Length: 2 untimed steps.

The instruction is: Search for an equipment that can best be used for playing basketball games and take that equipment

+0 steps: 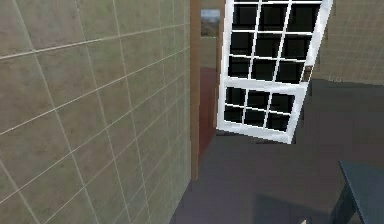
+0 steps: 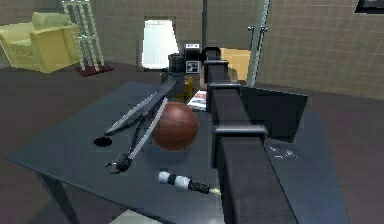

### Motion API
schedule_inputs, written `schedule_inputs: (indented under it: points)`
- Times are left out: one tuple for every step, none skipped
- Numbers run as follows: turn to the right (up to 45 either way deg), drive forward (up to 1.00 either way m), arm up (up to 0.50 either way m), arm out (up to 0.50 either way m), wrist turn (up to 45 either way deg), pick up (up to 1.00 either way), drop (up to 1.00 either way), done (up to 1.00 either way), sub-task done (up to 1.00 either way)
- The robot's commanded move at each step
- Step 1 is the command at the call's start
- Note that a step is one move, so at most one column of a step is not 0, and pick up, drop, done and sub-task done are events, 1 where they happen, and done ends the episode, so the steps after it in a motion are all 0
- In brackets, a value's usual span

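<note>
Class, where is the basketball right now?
In the arm side view, the basketball sits on the dark table, just left of the arm, with my gripper's long fingers at its left and a white lamp farther back.

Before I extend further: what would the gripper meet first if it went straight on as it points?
Probably the white lamp, at the far edge of the table just beyond the gripper. Depth is unclear.

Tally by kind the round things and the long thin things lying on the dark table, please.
Reddish-brown ball: 1
Short white-and-black stick: 1
Total: 2
</note>
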Motion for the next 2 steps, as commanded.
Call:
schedule_inputs:
  points:
    - [0.0, 0.0, 0.0, 0.0, 45.0, 0.0, 0.0, 0.0, 0.0]
    - [0.0, 0.0, 0.0, 0.0, 45.0, 0.0, 0.0, 0.0, 0.0]
